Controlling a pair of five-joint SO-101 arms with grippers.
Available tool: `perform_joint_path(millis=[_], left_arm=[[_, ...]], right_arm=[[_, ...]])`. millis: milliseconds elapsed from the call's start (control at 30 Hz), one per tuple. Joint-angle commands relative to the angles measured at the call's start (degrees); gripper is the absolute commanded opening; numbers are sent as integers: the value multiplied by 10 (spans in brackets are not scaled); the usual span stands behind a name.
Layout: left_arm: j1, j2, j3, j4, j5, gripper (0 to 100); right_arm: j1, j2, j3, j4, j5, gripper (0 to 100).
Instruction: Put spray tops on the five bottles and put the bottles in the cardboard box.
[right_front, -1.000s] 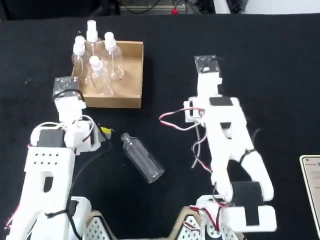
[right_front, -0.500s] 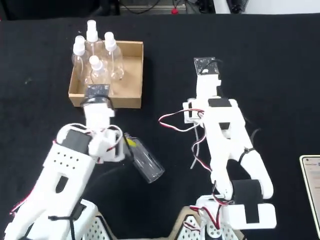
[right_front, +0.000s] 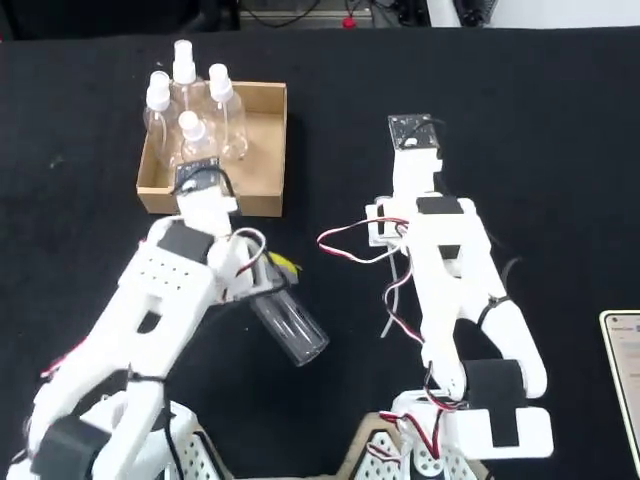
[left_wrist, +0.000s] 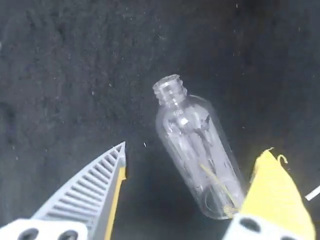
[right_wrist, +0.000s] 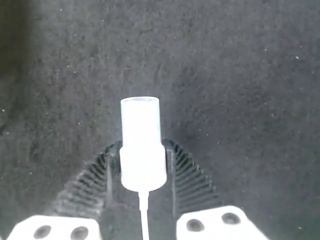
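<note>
A clear bottle (right_front: 290, 325) without a top lies on its side on the black table, neck (left_wrist: 169, 89) pointing away from the left wrist camera. My left gripper (left_wrist: 195, 150) is open and straddles the bottle's lower body (left_wrist: 200, 150), one finger on each side, without touching it. In the high view that gripper (right_front: 265, 282) sits at the bottle's neck end. My right gripper (right_wrist: 141, 147) is shut on a white spray top (right_wrist: 141, 130), held roughly level with its thin tube pointing back toward me. The right arm (right_front: 440, 250) stands right of centre. Several capped bottles (right_front: 195, 110) stand in the cardboard box (right_front: 262, 190).
A phone-like device (right_front: 622, 370) lies at the table's right edge. The box stands at the back left, just beyond the left arm (right_front: 160, 300). Red and white cables (right_front: 350, 240) hang off the right arm. Bare black cloth separates the two arms.
The left arm has swung right, from beside the box's front corner to over the lying bottle. The bottle and the right arm have stayed put.
</note>
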Motion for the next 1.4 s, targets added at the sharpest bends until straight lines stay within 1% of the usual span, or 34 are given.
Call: perform_joint_path(millis=[0,133,233,400,467,700,867,933,1100,1167,1267,1367], left_arm=[[31,40,-74,45,19,414],[55,93,-93,57,49,455],[53,124,-89,36,78,457],[51,164,-88,33,122,457],[51,183,-92,28,124,457],[56,260,-87,-27,123,456],[56,275,-87,-33,122,455],[55,275,-87,-33,122,427],[55,280,-87,-33,122,252],[55,277,-87,-36,122,203],[55,275,-87,-34,120,197],[46,274,-87,-33,62,197]], right_arm=[[-4,-2,-3,-11,3,11],[-4,-2,-2,-11,3,11],[-4,-2,-2,-11,3,11],[4,-2,-2,-11,3,11],[11,-2,-4,-11,3,11],[18,-2,-5,-11,3,11],[18,-1,-5,-11,3,11],[18,-1,-5,-11,3,11],[18,-1,-5,-11,3,11],[18,-1,-5,-11,3,11],[18,-1,-4,-11,3,11],[18,-1,-3,-11,3,11]])
